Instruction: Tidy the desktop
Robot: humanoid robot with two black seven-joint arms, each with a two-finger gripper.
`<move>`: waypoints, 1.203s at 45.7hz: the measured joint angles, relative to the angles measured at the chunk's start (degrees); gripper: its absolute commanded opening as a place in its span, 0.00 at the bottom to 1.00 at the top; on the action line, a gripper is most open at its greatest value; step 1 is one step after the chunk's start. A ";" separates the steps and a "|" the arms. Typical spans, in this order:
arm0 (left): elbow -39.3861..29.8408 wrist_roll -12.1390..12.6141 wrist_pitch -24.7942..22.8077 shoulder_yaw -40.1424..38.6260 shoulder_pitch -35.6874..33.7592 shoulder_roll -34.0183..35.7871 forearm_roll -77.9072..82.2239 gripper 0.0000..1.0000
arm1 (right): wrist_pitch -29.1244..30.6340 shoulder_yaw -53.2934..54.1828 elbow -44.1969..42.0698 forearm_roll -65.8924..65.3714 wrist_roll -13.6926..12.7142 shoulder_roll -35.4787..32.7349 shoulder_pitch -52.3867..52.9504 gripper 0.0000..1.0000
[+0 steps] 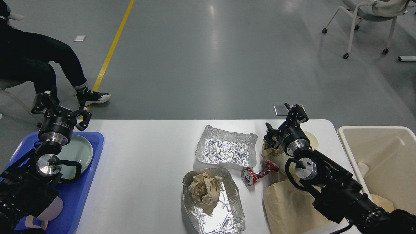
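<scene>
The white desktop [146,156] holds an empty foil tray [226,148], a second foil tray [213,200] with crumpled brown paper [204,190] in it, a crushed red can [258,174], a small brown paper wad [269,148] and a flat brown paper bag [289,204]. My right gripper [286,122] is open and empty above the table's far right, next to the paper wad. My left gripper [60,109] is open and empty above the far edge of the blue tray [81,191].
The blue tray at the left holds a pale green plate [78,152] and a pinkish dish [53,208]. A beige bin [383,156] stands at the right of the table. A seated person's legs [48,65] are at far left. A chair [367,19] stands far right.
</scene>
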 measured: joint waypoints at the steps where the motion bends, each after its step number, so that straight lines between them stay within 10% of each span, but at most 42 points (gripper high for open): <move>1: 0.00 0.00 0.00 0.00 0.00 0.00 0.00 0.96 | 0.00 0.00 0.00 0.00 0.00 0.00 0.00 1.00; 55: 0.01 -0.03 0.02 0.00 0.00 0.00 -0.04 0.96 | -0.15 0.71 -0.36 2.47 -0.42 -4.30 1.31 1.00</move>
